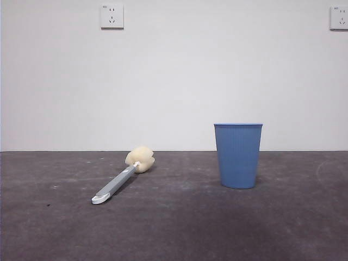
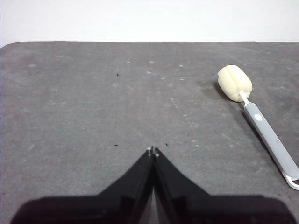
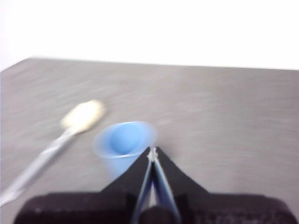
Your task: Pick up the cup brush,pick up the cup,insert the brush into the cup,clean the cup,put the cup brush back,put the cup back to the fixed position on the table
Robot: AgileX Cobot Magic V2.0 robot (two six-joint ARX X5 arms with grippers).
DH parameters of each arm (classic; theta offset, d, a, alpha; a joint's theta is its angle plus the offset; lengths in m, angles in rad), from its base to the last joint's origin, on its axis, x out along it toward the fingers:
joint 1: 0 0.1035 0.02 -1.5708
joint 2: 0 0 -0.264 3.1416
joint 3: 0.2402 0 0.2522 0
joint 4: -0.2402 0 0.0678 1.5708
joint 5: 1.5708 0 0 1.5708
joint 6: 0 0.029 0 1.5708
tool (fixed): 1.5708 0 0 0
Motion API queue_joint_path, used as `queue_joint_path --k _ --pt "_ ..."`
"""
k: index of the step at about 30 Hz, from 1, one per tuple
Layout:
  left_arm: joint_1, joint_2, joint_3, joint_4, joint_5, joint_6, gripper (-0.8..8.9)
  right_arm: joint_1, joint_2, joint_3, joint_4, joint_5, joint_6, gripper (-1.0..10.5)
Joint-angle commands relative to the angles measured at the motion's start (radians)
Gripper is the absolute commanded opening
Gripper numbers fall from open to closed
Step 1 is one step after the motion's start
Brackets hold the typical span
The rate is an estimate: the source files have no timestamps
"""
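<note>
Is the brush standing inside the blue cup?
No, the brush lies flat on the table, apart from the upright cup.

We see a plain white wall (image 1: 174,81) filling the upper half of the front view, evenly lit, with no strong shadows on it. Two white power sockets sit high on it: one socket (image 1: 112,16) left of centre and a second socket (image 1: 339,17) cut off by the right edge (only part of it shows). Below, the wall meets a dark grey matte surface (image 1: 174,228), scuffed with pale dusty marks.
</note>
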Motion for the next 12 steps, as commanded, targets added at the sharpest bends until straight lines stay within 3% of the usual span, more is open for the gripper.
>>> queue_joint_path --k 1,6,12 --pt "0.003 -0.003 -0.013 0.0 -0.001 -0.002 -0.02 -0.071 -0.083 -0.144 0.101 0.0 0.005 0.0" --pt "0.003 -0.003 -0.013 0.0 -0.001 -0.002 -0.02 -0.158 -0.22 -0.315 0.203 0.008 0.014 0.0" --pt "0.003 -0.003 -0.013 0.0 -0.001 -0.002 -0.02 -0.22 -0.337 -0.436 0.204 0.008 0.037 0.0"
